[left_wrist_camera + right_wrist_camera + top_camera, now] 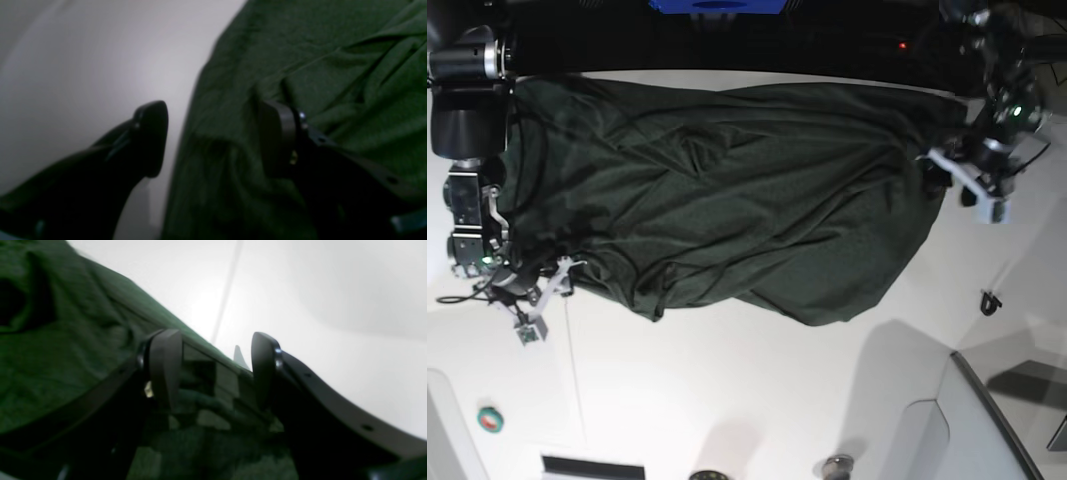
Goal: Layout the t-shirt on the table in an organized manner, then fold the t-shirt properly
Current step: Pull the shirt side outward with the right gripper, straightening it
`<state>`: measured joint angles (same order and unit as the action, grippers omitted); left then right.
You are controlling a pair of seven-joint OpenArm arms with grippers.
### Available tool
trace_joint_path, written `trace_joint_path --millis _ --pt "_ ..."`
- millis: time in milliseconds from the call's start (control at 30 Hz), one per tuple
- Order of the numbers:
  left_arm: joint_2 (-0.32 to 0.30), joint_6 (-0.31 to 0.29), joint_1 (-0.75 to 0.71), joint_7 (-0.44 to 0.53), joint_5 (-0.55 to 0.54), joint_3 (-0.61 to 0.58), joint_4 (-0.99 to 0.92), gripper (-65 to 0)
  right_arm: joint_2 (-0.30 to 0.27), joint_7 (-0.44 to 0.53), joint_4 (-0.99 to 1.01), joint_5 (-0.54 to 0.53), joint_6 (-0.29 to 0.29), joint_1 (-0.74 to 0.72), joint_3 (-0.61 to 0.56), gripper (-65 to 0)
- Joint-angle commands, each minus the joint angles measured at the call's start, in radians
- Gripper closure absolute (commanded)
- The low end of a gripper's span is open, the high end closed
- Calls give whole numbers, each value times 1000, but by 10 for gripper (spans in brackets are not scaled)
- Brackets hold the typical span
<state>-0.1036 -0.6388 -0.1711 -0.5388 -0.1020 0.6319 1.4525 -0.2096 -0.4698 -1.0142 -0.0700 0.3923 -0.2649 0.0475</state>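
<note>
spanning the table [727,400] in base view, t-shirt [727,200]; wrist views show left claw [213,136] and right claw [217,370] released.

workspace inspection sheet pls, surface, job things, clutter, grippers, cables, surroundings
surface: white table with a thin seam line, bare in front of the cloth
job's things: dark green t-shirt spread wide across the table, wrinkled, not folded
clutter: small green-and-red round item near the table's corner; small dark clip-like item beside the cloth's other end
grippers: left gripper open, one finger over bare table, the other over the cloth's edge; right gripper open, straddling the cloth's edge
cables: thin dark cable by the right arm's wrist
surroundings: dark background beyond the table, blue object at the far edge
</note>
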Motion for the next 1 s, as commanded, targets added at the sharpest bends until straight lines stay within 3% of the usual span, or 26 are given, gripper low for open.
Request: trace_joint_path --millis 0,133,233,433,600,733,833,967 --pt "-12 -6 23 16 5 -10 -11 -313 -15 19 -16 -1 -3 -24 4 -315" --pt "-12 -6 72 18 32 -30 -88 -156 -14 21 4 -1 -3 -37 -18 -314" --pt "-12 -6 77 19 32 -31 -106 -107 -12 23 91 -1 -3 -78 -21 -314" --pt "-15 -6 69 21 34 -25 -106 -105 -7 78 211 -1 -3 -136 -21 -296" --pt "-18 -6 66 21 34 -25 -118 -105 -15 81 286 -1 -3 -167 -22 -92" --pt "-21 -6 66 21 34 -24 -161 -105 -17 81 301 -1 -3 -175 -16 -9" --pt "-21 -6 66 23 34 -24 -171 -105 -34 81 301 -1 -17 -176 -15 -6" --pt "-26 -6 64 23 34 -22 -171 -104 -46 85 301 -1 -111 -178 -15 -6"
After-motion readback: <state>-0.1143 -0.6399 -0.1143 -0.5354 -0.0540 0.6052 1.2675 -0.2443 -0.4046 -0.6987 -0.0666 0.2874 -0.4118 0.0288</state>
